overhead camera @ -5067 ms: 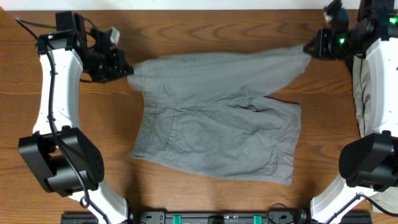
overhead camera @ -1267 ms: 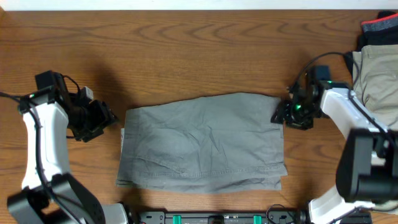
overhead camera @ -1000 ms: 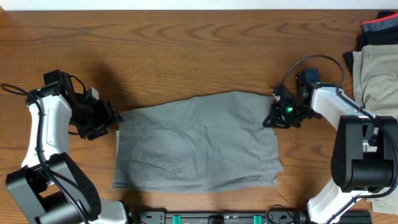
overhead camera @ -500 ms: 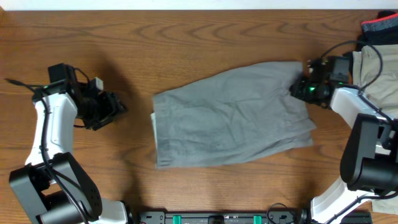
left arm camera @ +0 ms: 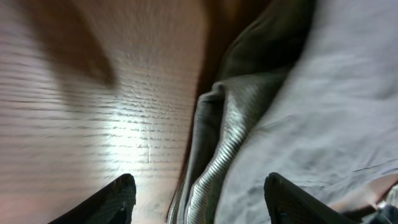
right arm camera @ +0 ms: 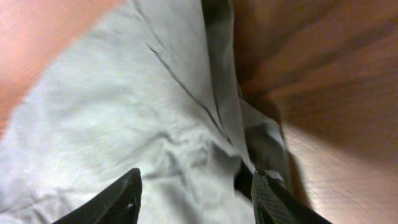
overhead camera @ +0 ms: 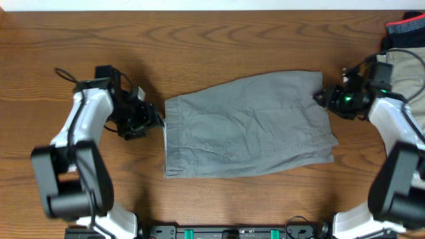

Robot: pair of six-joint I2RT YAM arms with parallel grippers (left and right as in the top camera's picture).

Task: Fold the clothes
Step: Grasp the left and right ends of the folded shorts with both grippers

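Grey shorts (overhead camera: 246,126) lie folded flat on the wooden table (overhead camera: 219,40). My left gripper (overhead camera: 156,121) is at the shorts' left edge. In the left wrist view that gripper (left arm camera: 202,202) stands open, and the layered waistband of the shorts (left arm camera: 214,155) runs between its fingers (left arm camera: 118,199). My right gripper (overhead camera: 320,98) is at the upper right corner of the shorts. In the right wrist view it (right arm camera: 199,199) is open just above the cloth (right arm camera: 124,106), holding nothing.
A pile of other clothes sits at the table's far right: a beige garment (overhead camera: 398,73) and, behind it, a dark one with a red stripe (overhead camera: 405,30). Bare wood (left arm camera: 74,124) lies left of the shorts.
The right gripper has opened and let go of the shorts' right corner. The left arm has moved right, up to the shorts' left edge. The shorts were dragged rightward earlier.
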